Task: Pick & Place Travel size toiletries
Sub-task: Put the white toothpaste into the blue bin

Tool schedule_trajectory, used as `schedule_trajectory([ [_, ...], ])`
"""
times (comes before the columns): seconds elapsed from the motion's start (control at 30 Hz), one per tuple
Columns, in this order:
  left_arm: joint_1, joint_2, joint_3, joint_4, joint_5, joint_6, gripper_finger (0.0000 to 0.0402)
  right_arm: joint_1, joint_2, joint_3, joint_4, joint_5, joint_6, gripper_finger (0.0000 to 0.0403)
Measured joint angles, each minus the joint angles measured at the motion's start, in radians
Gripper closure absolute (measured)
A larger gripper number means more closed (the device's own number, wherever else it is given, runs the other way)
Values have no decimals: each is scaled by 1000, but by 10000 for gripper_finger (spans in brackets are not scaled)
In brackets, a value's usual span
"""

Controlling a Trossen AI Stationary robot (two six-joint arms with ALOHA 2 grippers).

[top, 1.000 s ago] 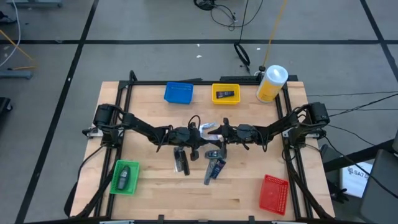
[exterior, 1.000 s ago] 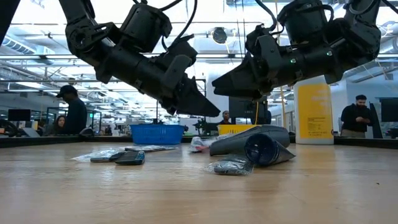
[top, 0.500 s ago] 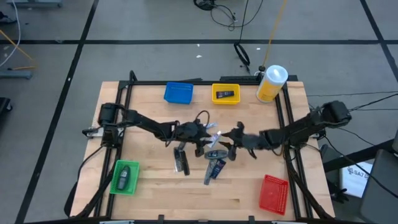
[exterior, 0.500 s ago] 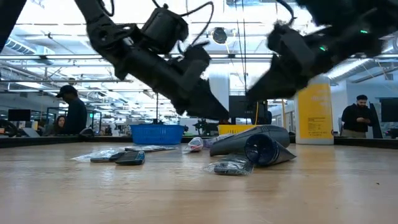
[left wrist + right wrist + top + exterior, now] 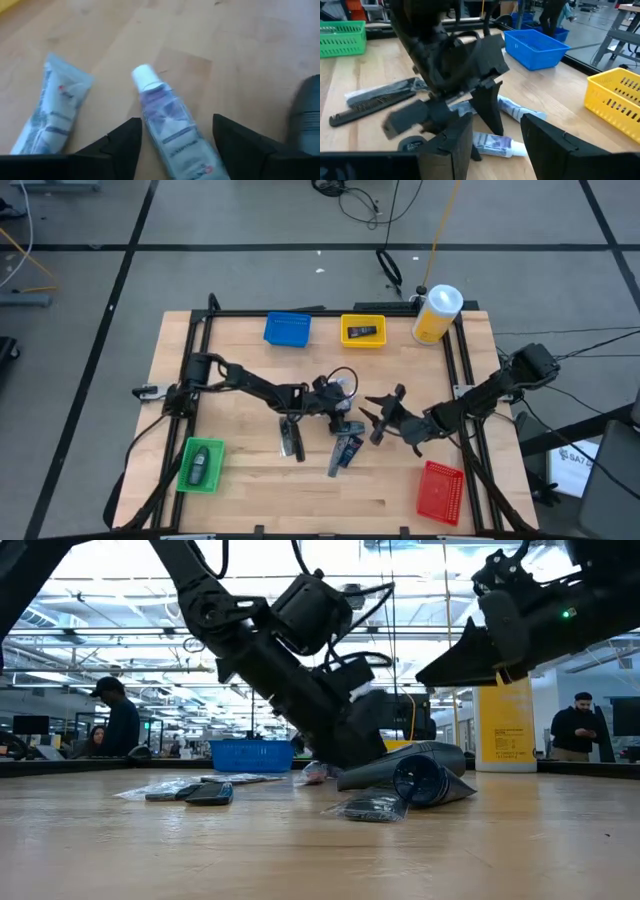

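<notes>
Two dark fingers [image 5: 120, 145] of the left gripper [image 5: 175, 150] stand spread open, one on each side of the clear white-capped travel tube [image 5: 170, 120] lying flat on the wooden table [image 5: 240, 55]. Just beside that tube lies a silver-white crinkled tube [image 5: 52, 107], outside the fingers; the right gripper [image 5: 385, 415] hovers near the white-capped tube, fingers apart and empty

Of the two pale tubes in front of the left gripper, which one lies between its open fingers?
The white-capped tube with the purple label lies between the left gripper's spread fingers. The pale blue tube, whose flat crimped end shows, lies outside them, off to one side.
</notes>
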Motion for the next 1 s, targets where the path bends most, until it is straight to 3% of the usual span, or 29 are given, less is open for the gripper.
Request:
schedule_trajectory([
  [0.2,0,10,-1,3,-61,57,226,-1,1,0,1,-27,31,244],
  [0.67,2,-29,0,-95,-59,144,377,46,1,0,2,-27,126,243],
  [0.8,1,-134,-3,-275,-115,153,394,44,1,0,2,-25,115,243],
  [1.0,38,-392,-1,-584,-203,281,382,21,1,0,-5,-24,73,243],
])
